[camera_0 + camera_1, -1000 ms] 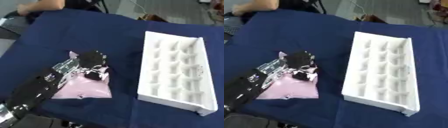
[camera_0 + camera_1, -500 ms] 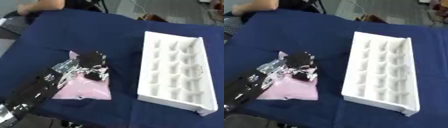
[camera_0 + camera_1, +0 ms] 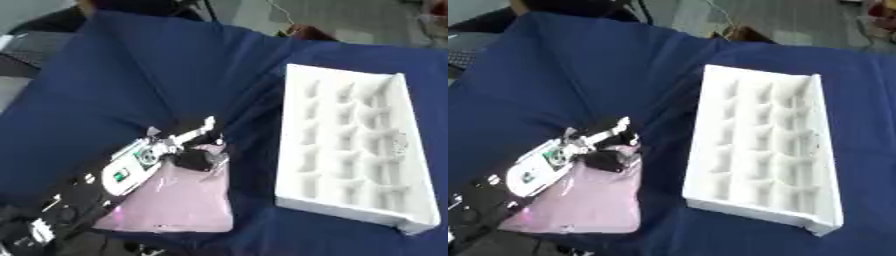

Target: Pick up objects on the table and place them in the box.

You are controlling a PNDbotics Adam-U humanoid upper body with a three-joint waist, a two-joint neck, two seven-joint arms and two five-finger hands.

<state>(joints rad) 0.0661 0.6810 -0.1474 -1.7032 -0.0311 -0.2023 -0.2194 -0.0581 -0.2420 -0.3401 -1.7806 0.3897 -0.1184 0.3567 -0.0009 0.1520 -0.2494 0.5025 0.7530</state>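
The left hand (image 3: 188, 150) rests on the top edge of the pink bag (image 3: 179, 200), fingers curled down at it, though whether they pinch it is blurred. To lift well, it should gather that edge fully before carrying it right to the white box (image 3: 354, 150). The right hand is out of view.

I see a dark blue cloth (image 3: 157, 75) over the table, creased near the middle, and grey floor (image 3: 341, 15) beyond its far edge.
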